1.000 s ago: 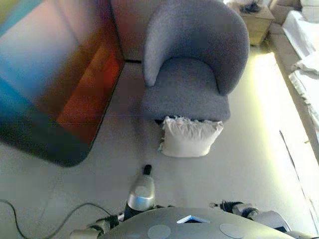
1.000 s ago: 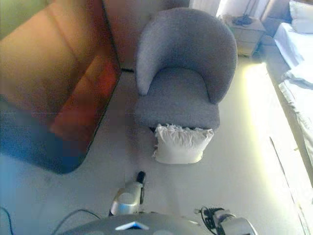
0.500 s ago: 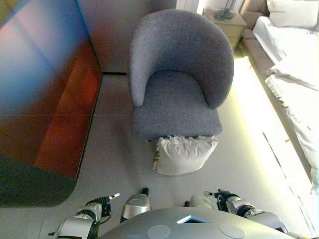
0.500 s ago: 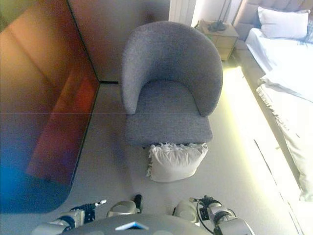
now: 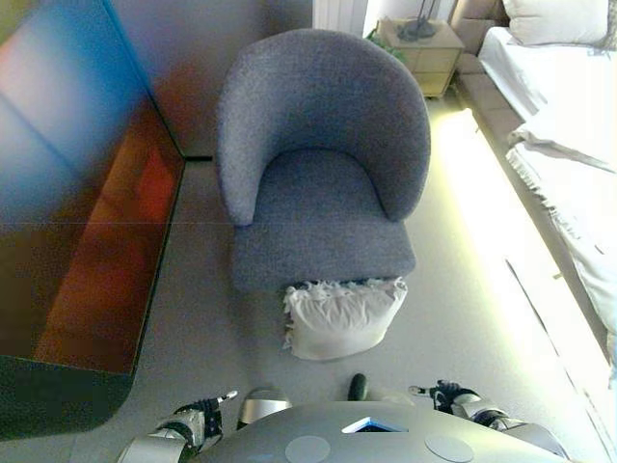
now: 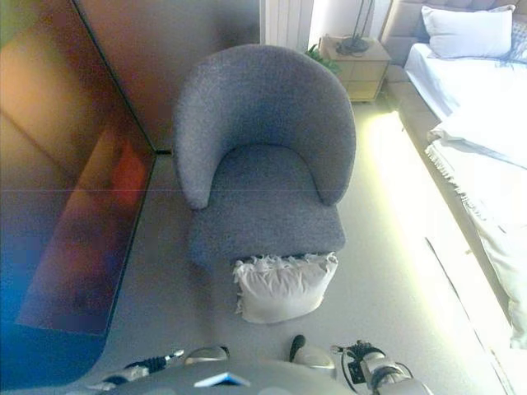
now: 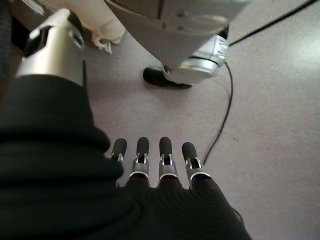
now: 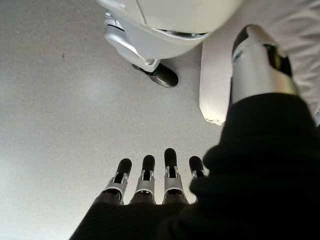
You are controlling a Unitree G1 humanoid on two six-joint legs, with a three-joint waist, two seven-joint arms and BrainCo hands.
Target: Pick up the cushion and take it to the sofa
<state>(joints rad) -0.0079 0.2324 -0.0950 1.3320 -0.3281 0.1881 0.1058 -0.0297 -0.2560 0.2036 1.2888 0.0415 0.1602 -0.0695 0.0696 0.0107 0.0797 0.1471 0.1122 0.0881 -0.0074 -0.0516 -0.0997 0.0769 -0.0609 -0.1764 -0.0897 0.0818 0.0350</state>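
Observation:
A white fringed cushion [image 5: 342, 316] stands on the floor, leaning against the front of the grey armchair [image 5: 318, 183]. Both hands hang low at the bottom edge of the eye views, short of the cushion. My left hand [image 7: 150, 160] points its straight fingers at the bare floor and holds nothing. My right hand [image 8: 150, 177] is the same, fingers straight and empty. An edge of the cushion [image 8: 212, 85] shows beside the right thumb, and a bit of the cushion [image 7: 107, 27] past the left thumb. Neither hand touches it.
A bed with white bedding [image 5: 569, 125] runs along the right side. A wooden nightstand [image 5: 419, 48] stands behind the armchair. A dark glossy panel [image 5: 67, 212] fills the left. Open floor lies between the armchair and the bed.
The whole picture has shifted, so the camera has moved: armchair and cushion now sit further left and more of the bed shows. The left hand has come into view at the bottom edge.

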